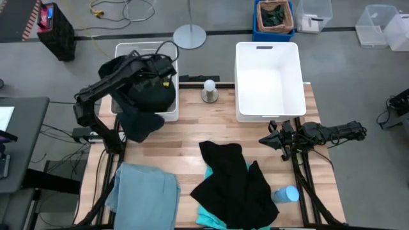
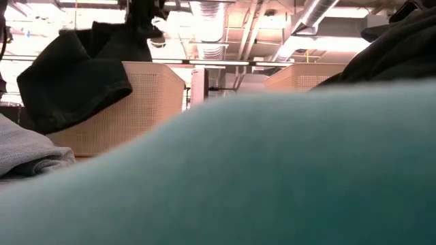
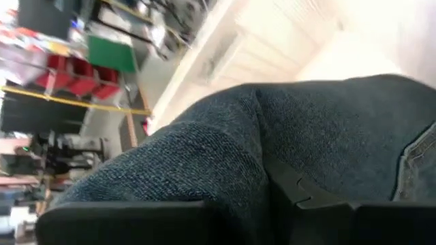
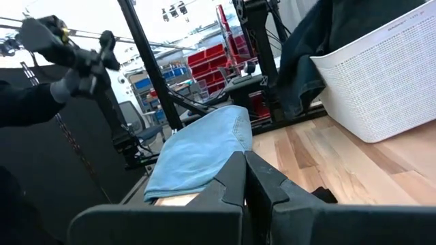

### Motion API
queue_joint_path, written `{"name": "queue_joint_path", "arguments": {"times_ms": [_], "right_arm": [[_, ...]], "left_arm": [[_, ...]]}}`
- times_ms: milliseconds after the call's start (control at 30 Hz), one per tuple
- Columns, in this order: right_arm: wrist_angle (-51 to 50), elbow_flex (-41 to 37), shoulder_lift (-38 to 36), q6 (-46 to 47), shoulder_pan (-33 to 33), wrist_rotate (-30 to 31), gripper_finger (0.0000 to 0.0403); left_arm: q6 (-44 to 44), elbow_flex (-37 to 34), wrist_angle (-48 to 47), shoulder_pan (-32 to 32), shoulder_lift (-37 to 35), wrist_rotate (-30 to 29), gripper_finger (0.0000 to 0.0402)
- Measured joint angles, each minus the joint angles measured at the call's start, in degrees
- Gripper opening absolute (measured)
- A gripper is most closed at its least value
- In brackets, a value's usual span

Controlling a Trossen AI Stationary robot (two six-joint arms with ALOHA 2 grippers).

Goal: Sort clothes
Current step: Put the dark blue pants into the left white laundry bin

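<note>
High view: dark teal-green garment [image 1: 144, 96] is gripped by left claw [image 1: 148, 75] over left bin [image 1: 167, 112]; three garments left on surface [image 1: 172, 144]; right claw [image 1: 273, 137] closed, idle.

Two bins behind, clothes in front

The left gripper [image 1: 155, 71] hangs over the left bin [image 1: 167, 114], a garment [image 1: 142, 120] draping below it over the rim. In front of it lies a folded garment [image 1: 146, 191]; right of that, a heap [image 1: 235, 185]. The right gripper [image 1: 273, 137] sits before the right bin [image 1: 266, 80].
</note>
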Motion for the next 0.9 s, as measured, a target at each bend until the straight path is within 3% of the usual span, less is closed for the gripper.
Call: {"name": "queue_joint_path", "arguments": {"times_ms": [200,467,667,900], "right_arm": [[0.0,0.0,0.0,0.0,0.0,0.0,0.0024],[0.0,0.0,0.0,0.0,0.0,0.0,0.0024],[0.0,0.0,0.0,0.0,0.0,0.0,0.0024],[0.0,0.0,0.0,0.0,0.0,0.0,0.0024]], "left_arm": [[-0.9,-7.5,3.5,2.0,-0.1,7.4,0.0047],[-1.5,-12.8,6.1,2.1,-0.2,12.6,0.0061],[-3.6,-15.2,5.8,2.1,-0.2,16.6,0.0120],[-5.4,-15.3,6.1,2.1,-0.1,28.9,0.0206]]}}
